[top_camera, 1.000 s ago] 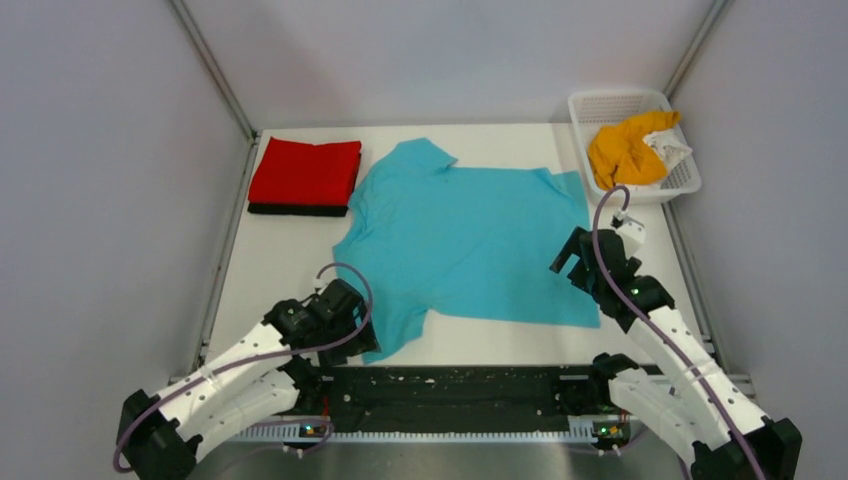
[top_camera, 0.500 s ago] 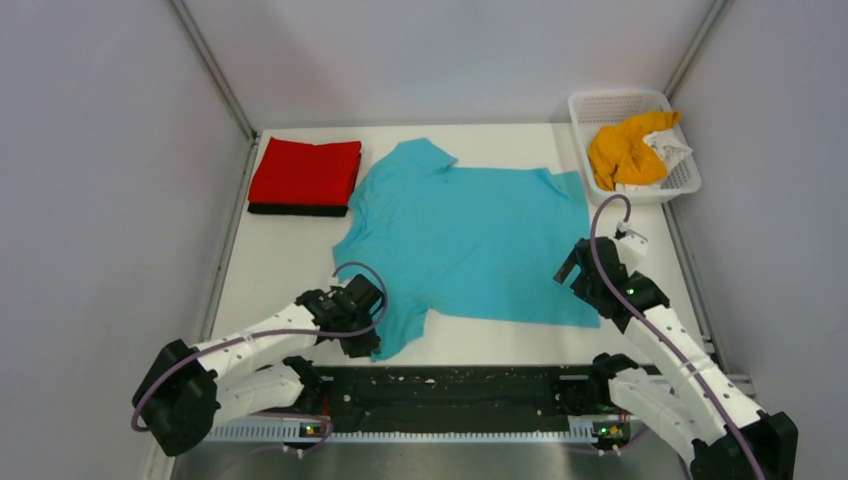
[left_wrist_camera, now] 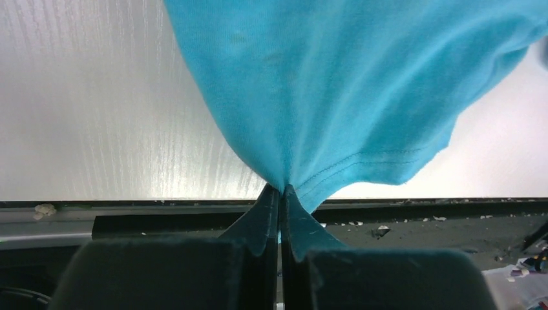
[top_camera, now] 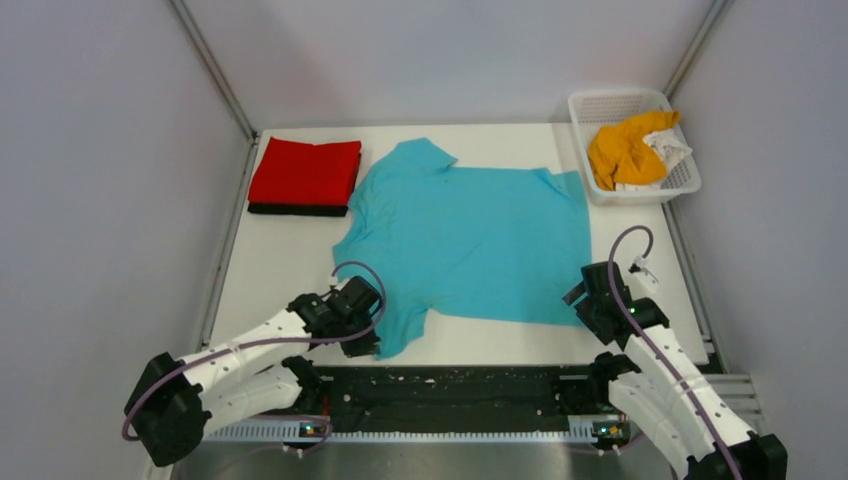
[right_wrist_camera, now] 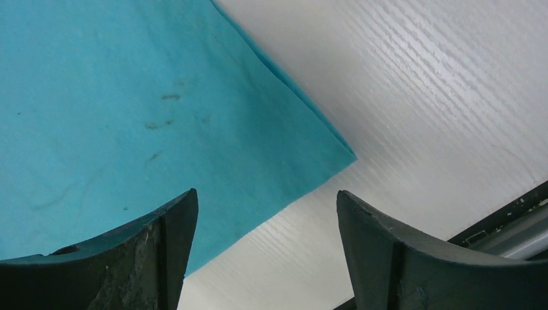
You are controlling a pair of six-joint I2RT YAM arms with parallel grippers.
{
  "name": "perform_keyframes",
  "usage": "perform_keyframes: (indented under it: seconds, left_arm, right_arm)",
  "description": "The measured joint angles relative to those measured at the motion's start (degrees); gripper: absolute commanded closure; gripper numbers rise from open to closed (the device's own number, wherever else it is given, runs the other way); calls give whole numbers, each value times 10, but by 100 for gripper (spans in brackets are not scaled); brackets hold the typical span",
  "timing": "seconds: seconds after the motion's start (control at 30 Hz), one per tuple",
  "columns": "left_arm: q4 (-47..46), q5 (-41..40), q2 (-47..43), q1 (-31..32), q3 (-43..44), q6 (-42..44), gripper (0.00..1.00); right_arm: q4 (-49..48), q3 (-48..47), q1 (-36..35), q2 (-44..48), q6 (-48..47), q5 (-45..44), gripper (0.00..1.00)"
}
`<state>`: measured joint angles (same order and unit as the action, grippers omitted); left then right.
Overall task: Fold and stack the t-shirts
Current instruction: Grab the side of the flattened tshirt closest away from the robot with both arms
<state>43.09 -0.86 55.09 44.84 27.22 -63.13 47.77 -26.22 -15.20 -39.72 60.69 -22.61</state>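
Turquoise t-shirt (top_camera: 470, 245) lies flat. The left tool (left_wrist_camera: 279, 192) pinches its sleeve; the right tool (right_wrist_camera: 263, 200) hangs spread over its corner.

Robot lab cell — grey panel walls (top_camera: 100, 200), aluminium frame (top_camera: 214, 75), white table (top_camera: 270, 270)

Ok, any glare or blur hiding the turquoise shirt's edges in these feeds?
Left wrist: the table washes out bright, yet the turquoise shirt hem reads sharp; the left gripper is dark and soft. Right wrist: shirt corner crisp, right gripper in shadow. Top external: even light, no glare.
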Motion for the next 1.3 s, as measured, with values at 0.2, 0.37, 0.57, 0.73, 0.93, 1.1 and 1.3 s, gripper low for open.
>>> perform_keyframes:
  seconds: [0.2, 0.37, 0.57, 0.73, 0.93, 1.1, 1.3]
  left_arm:
    - [8, 2, -20, 0, 15, 0, 100]
    - [12, 2, -21, 0, 37, 1, 100]
    - [18, 2, -21, 0, 60, 7, 100]
    - [20, -3, -21, 0, 76, 16, 100]
    - [18, -21, -18, -1, 104, 31, 100]
    - [0, -28, 24, -24, 154, 61, 100]
    - [-34, -32, 95, -75, 227, 101, 100]
  right_arm:
    - [-18, 52, 0, -1, 40, 21, 52]
    - [-35, 70, 0, 0, 57, 25, 71]
    - [-66, 83, 0, 3, 67, 19, 82]
    - [-87, 89, 0, -5, 66, 12, 100]
    - [-98, 85, 0, -18, 29, 7, 100]
    - [-94, 42, 0, -51, -21, 6, 100]
    - [-99, -25, 0, -94, -72, 1, 100]
